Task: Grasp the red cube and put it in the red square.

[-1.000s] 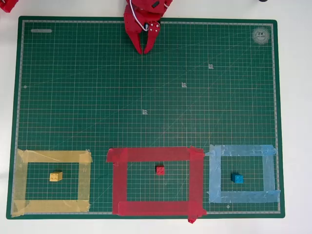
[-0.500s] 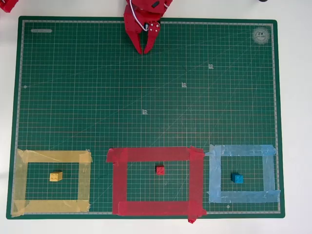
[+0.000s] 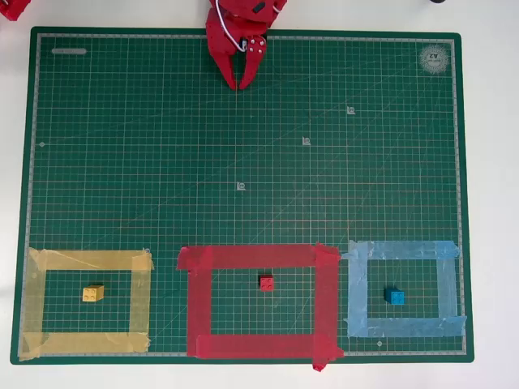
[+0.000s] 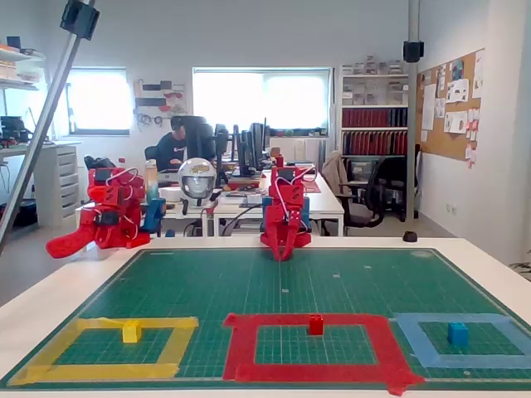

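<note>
Across a green cutting mat [image 3: 243, 146] on a white counter [image 3: 491, 203], the red arm's claw [image 3: 242, 83] is parked at the far edge in the overhead view, its two pointed tips drawn together to a narrow close and holding nothing. Well apart from it, the red cube [image 3: 266, 283] already sits inside the red square [image 3: 255, 257], on the green showing within the tape, touching none of the strips; the fixed view shows it just inside the far strip [image 4: 315, 324]. A yellow cube [image 3: 92, 293] lies in the yellow tape frame [image 3: 89, 259] to the left and a blue cube [image 3: 395, 297] in the light-blue tape frame [image 3: 401, 250] to the right. The small studded brick looks light, rigid and smooth-sided, likely to skate if nudged, so opposite flat sides offer the best hold, from straight above. Open mat lies between claw and cube, with room on every side of it; the frames' near strips run close to the mat's near edge.
</note>
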